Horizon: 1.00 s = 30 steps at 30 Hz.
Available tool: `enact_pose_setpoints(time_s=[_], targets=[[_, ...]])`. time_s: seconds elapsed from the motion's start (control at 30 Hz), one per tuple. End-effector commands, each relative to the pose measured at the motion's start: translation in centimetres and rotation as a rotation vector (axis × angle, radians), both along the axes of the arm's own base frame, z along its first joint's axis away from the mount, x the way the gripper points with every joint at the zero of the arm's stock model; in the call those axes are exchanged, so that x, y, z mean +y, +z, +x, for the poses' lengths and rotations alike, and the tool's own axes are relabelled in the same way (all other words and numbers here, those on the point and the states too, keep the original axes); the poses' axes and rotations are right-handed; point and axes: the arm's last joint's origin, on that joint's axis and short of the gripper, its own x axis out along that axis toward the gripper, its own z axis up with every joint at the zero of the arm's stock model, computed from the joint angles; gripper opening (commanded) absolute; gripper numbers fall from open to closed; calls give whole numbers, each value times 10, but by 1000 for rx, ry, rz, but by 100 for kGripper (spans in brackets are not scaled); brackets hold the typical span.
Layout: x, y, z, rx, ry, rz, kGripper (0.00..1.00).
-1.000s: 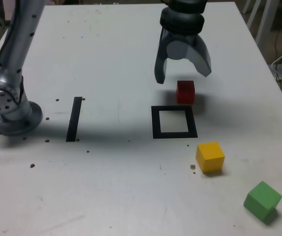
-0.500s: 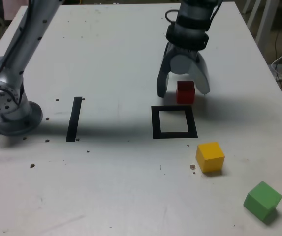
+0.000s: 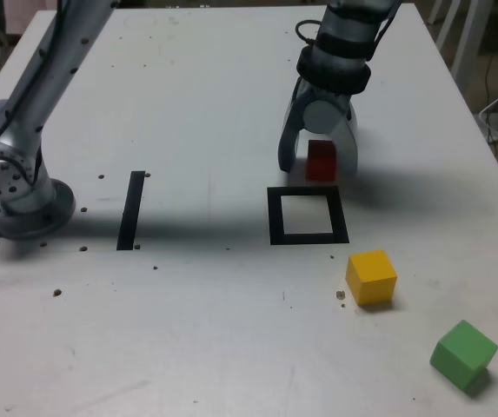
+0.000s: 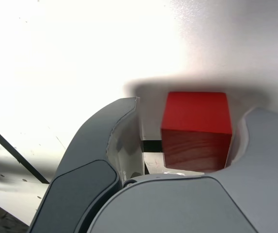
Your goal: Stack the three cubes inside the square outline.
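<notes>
The red cube [image 3: 321, 162] rests on the white table just behind the square outline [image 3: 274, 217], a black tape frame with a white centre. My gripper [image 3: 317, 167] is lowered over the red cube with a finger on each side. In the wrist view the red cube [image 4: 196, 126] sits between the jaws of the gripper [image 4: 194, 109]: one finger lies against it, and a narrow gap separates it from the other finger [image 4: 105, 145]. The yellow cube [image 3: 371, 276] lies in front of the outline towards the exterior view's right. The green cube [image 3: 463, 354] lies nearer still, at the front right.
A straight black tape strip [image 3: 132, 208] lies to the exterior view's left of the outline. The arm's base [image 3: 14, 191] stands at the table's left edge. Small dark specks dot the tabletop.
The gripper came down from above the red cube until it straddled it. Its jaws narrowed from wide apart to close around the cube. The red cube has shifted slightly to the exterior view's left; neither of the other cubes has moved.
</notes>
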Motion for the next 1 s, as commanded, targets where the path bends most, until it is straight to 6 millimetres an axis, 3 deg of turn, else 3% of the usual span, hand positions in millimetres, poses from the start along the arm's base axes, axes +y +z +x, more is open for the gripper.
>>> enact_pose_setpoints(time_s=[0.0, 0.57, 0.97], targets=[[-1, 0, -2, 9, 3, -1, 29], [-14, 8, -10, 9, 7, 0, 29], [-50, 19, -21, -15, 43, -23, 29]])
